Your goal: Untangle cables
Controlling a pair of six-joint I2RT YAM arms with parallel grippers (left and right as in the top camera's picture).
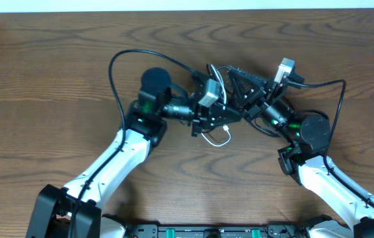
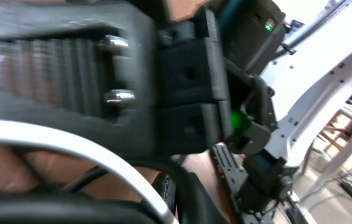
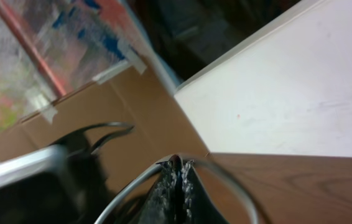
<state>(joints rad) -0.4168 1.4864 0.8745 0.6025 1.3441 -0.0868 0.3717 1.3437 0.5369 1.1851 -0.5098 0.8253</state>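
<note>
A tangle of cables hangs in the air above the table's middle. A white cable (image 1: pixel 219 139) loops out below it, and a black cable (image 1: pixel 115 66) arcs off to the left. My left gripper (image 1: pixel 208 114) is in the tangle. In the left wrist view the white cable (image 2: pixel 95 154) passes between its dark fingers (image 2: pixel 182 208), which look shut on it. The view is blurred. My right gripper (image 1: pixel 241 92) comes in from the right. Its jaws (image 3: pixel 177 169) are shut on a thin grey cable (image 3: pixel 132 186) that loops over the fingertips. The two grippers almost touch.
A second black cable (image 1: pixel 341 92) runs from the right wrist's silver camera back along the right arm. The right arm's black body (image 2: pixel 188 93) fills much of the left wrist view. Brown wood table (image 1: pixel 48 125) spreads to both sides.
</note>
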